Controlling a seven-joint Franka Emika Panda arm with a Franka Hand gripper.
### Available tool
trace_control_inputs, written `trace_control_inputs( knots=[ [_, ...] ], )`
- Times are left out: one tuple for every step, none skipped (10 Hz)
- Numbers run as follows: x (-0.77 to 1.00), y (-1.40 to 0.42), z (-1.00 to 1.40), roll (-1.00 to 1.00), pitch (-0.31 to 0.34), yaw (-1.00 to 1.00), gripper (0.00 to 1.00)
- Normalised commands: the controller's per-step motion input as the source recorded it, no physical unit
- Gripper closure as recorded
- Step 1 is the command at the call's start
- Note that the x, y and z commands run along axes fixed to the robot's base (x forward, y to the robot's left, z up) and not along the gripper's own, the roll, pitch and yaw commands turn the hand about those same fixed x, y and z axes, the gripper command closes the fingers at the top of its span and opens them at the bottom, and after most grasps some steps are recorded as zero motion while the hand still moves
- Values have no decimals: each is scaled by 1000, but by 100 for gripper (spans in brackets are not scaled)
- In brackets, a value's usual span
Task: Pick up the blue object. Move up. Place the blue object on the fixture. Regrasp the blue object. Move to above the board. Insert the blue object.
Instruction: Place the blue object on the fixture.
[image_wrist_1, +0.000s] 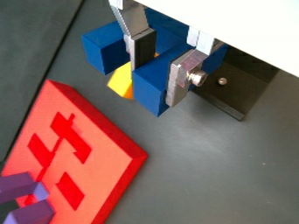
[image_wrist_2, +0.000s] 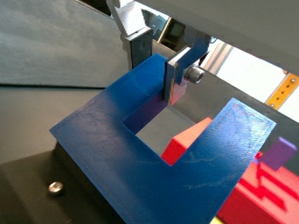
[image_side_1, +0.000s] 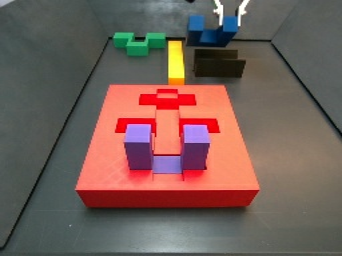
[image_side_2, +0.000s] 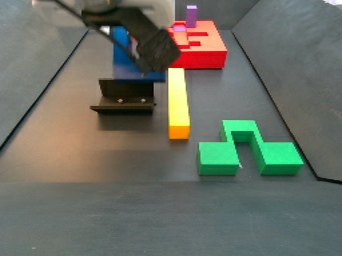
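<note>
Jaws clamped on one prong of the blue object (image_wrist_2: 176, 140); the gripper (image_wrist_1: 163, 63) holds it over the fixture (image_side_1: 219, 65). Whether the block touches the fixture cannot be told. A yellow bar (image_side_2: 177, 100) lies just beside the fixture. The board (image_side_1: 167, 145) sits well apart, a purple block (image_side_1: 167, 150) seated in its recess. A green block (image_side_2: 246, 146) lies beyond the bar.

the gripper (image_wrist_2: 163, 63) clamps its silver fingers (image_wrist_2: 184, 74) on one prong of the blue object (image_wrist_2: 176, 166), whose u-shaped opening frames a corner of the red board (image_wrist_2: 184, 143), purple block (image_wrist_2: 275, 156) beyond.
</note>
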Motion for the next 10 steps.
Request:
trace_control_inputs(
  knots=[
    [946,203,-403,-146,0,-143,100],
    [954,197,-329,-157,0,-140,100],
    [869,143,-160,-237,-3,-180,100],
    [760,57,-77,-317,-74,-266,100],
    [677,106,-57,-311,-120,-211,100],
    [711,146,-77,-137,0,-143,100],
    [751,160,-103,0,197,-23,100],
    [843,137,-117,0,223,0,100],
    [894,77,-80,9,171,0,100],
    [960,0,-89,0,126,0,100]
  ],
)
